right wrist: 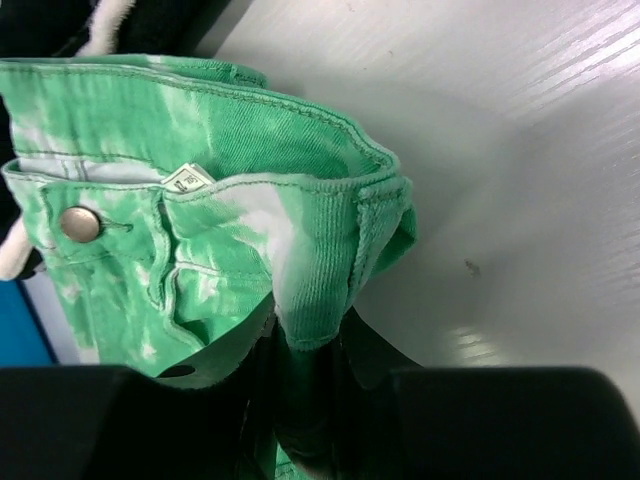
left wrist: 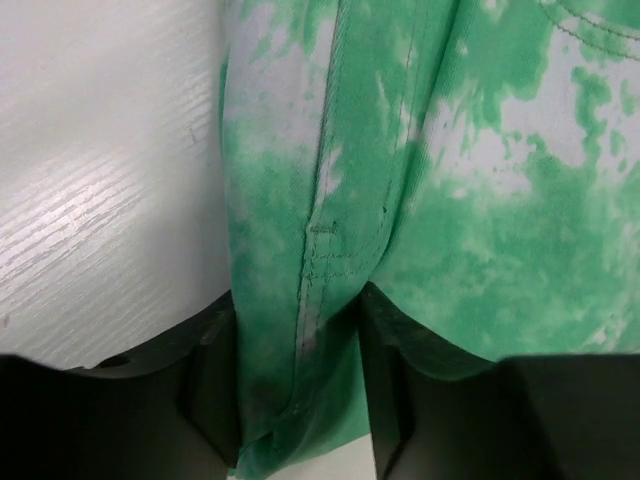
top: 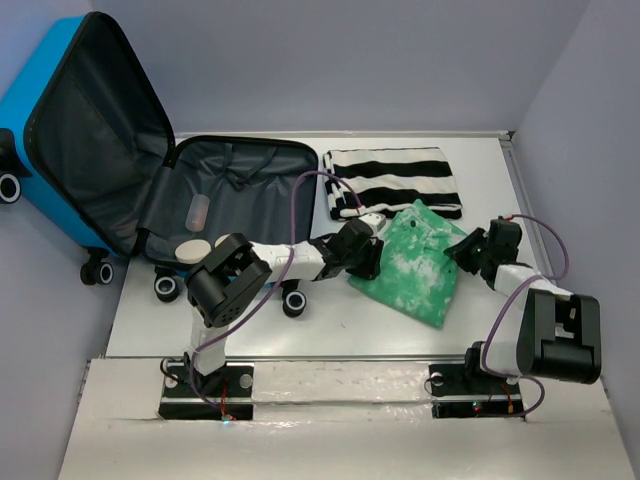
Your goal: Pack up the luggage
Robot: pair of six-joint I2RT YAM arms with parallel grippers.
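The blue suitcase [top: 60, 150] lies open at the back left, its black-lined halves [top: 235, 195] showing, with pale toiletries [top: 195, 250] inside. Green-and-white tie-dye trousers [top: 420, 265] lie folded on the table right of it. My left gripper [top: 368, 258] is closing on the trousers' left edge; the wrist view shows a seam fold [left wrist: 310, 330] between the fingers. My right gripper [top: 462, 250] is shut on the right edge; its wrist view shows the waistband corner [right wrist: 315, 300] clamped, with a metal button [right wrist: 78, 224] nearby.
A black-and-white striped garment [top: 395, 180] lies folded behind the trousers. The suitcase wheels [top: 293, 300] stand at the front of the case. Grey walls close the back and right. The table's near edge runs by the arm bases.
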